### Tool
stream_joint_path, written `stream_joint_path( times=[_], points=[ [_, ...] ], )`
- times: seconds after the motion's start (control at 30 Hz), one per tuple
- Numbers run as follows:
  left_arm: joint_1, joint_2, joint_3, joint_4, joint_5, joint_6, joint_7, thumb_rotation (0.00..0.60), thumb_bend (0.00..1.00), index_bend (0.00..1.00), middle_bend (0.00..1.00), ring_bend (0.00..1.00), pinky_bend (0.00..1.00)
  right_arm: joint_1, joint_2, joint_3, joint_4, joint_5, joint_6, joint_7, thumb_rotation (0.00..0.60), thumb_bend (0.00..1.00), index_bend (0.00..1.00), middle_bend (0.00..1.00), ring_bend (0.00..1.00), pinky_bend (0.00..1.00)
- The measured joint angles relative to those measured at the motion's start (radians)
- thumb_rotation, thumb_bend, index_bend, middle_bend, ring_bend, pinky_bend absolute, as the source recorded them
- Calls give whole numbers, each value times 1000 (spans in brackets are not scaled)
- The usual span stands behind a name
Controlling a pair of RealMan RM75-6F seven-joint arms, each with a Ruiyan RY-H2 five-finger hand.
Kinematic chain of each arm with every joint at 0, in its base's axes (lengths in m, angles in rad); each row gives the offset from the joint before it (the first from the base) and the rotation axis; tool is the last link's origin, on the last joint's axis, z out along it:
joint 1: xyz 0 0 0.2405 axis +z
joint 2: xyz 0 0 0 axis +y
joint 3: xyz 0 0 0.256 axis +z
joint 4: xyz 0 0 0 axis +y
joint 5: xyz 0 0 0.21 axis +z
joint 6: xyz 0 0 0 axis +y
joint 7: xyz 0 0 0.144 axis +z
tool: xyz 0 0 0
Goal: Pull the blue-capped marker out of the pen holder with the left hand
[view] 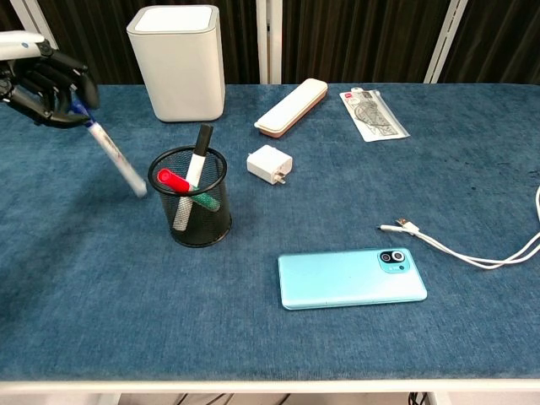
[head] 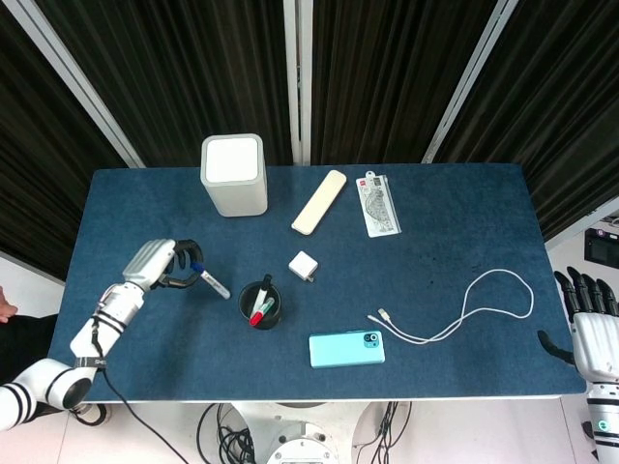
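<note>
Your left hand (head: 160,266) pinches the blue-capped marker (view: 108,152) at its capped end, and the marker hangs slanted with its tip pointing down toward the desk (head: 445,222). The marker is completely out of the pen holder (view: 191,207); it is just beside the holder on its left side and does not touch the rim. So the main part of the task, the pulling out, looks done to me. In the holder I see a red-capped marker (view: 173,180) with a green body (view: 202,202) and a black-capped one (view: 201,145), both leaning inside.

What is left is small, I think: you only need to hold the marker steady and away from the holder, or put it down on the desk if that is wanted. Your right hand (head: 592,333) is at the far right edge of the desk, fingers apart and pointing up, holding nothing.
</note>
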Motion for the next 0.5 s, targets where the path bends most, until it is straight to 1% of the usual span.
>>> stream_joint_path(
  times=[0.1, 0.2, 0.27, 0.4, 0.5],
  points=[
    [12, -6, -7, 7, 9, 51, 7, 600, 161, 0, 0, 0, 33, -2, 0, 1, 4, 0, 4, 6, 600, 176, 0, 0, 0, 0],
    [34, -1, -15, 4, 18, 125, 21, 600, 158, 0, 0, 0, 21, -3, 0, 2, 5, 3, 4, 10, 600, 176, 0, 0, 0, 0],
    [51, 13, -19, -7, 18, 161, 54, 600, 158, 0, 0, 0, 21, -3, 0, 1, 5, 3, 2, 10, 600, 176, 0, 0, 0, 0],
    [93, 57, -20, -53, 3, 213, 168, 600, 157, 0, 0, 0, 21, -3, -3, 0, 7, 0, 2, 9, 600, 176, 0, 0, 0, 0],
    [134, 97, -7, -100, -8, 250, 258, 600, 158, 0, 0, 0, 21, -2, -5, -2, 12, -6, 2, 2, 600, 176, 0, 0, 0, 0]
  ],
)
